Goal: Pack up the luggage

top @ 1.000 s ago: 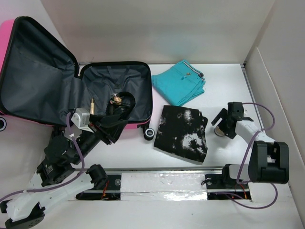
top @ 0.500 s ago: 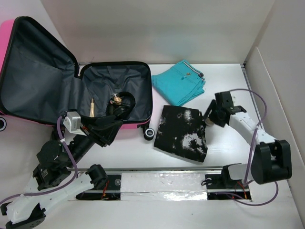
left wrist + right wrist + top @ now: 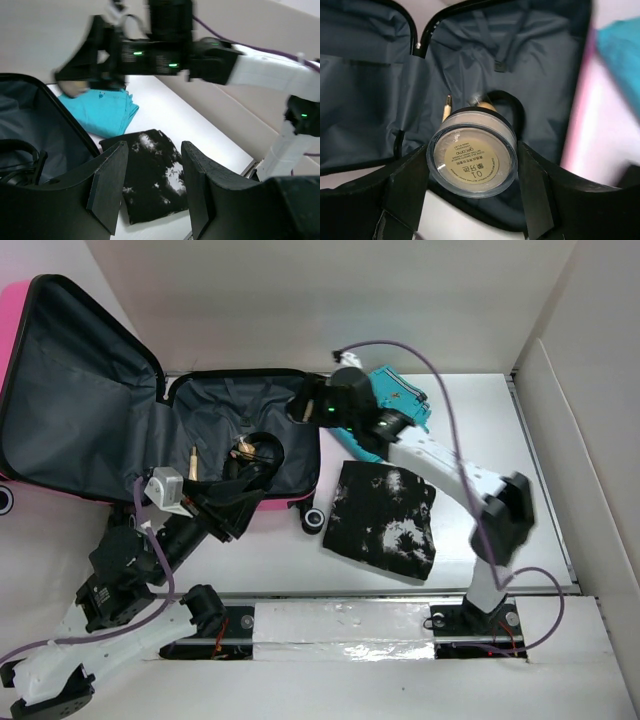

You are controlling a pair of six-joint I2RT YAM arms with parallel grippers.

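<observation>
The pink luggage (image 3: pixel 210 410) lies open at the left, lid leaning back, dark grey lining showing; it also shows in the right wrist view (image 3: pixel 535 60). My right gripper (image 3: pixel 304 406) reaches over the luggage's right rim. It is shut (image 3: pixel 472 165) on a round clear jar of beige powder (image 3: pixel 472 152), held above the lining. My left gripper (image 3: pixel 228 508) is open and empty (image 3: pixel 152 185) at the luggage's near edge. It faces a folded black-and-white garment (image 3: pixel 155 170).
In the luggage lie black headphones (image 3: pixel 255 455) and a thin gold-tipped brush (image 3: pixel 193 462). The black-and-white garment (image 3: pixel 385 520) lies on the table right of the luggage. A folded teal garment (image 3: pixel 410 400) lies behind it, partly under my right arm. White walls enclose the table.
My right arm has swung from the table's right side, across the garments, to over the luggage with the jar in its grip. My left gripper has barely moved.
</observation>
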